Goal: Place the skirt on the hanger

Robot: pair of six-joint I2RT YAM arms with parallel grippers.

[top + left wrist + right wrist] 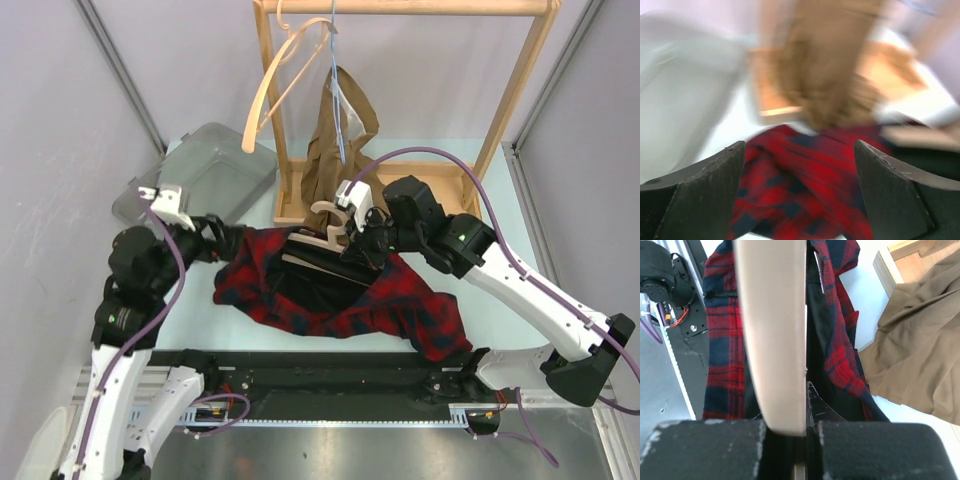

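Pale tabletop (190,322), plaid skirt (400,305) — right tool (801,440) tight on half-hidden hanger (772,330), left tool (800,200) agape, empty

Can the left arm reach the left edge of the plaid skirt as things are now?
Probably yes. The left gripper is open and sits right at the left edge of the skirt. The left wrist view shows plaid cloth straight ahead and nothing blocking the way.

I am seeing the skirt (330,290) reading as matt woven plaid cloth with black lining. The hanger (772,330) is looking like smooth pale wood, and the bin (205,175) is showing as translucent plastic.
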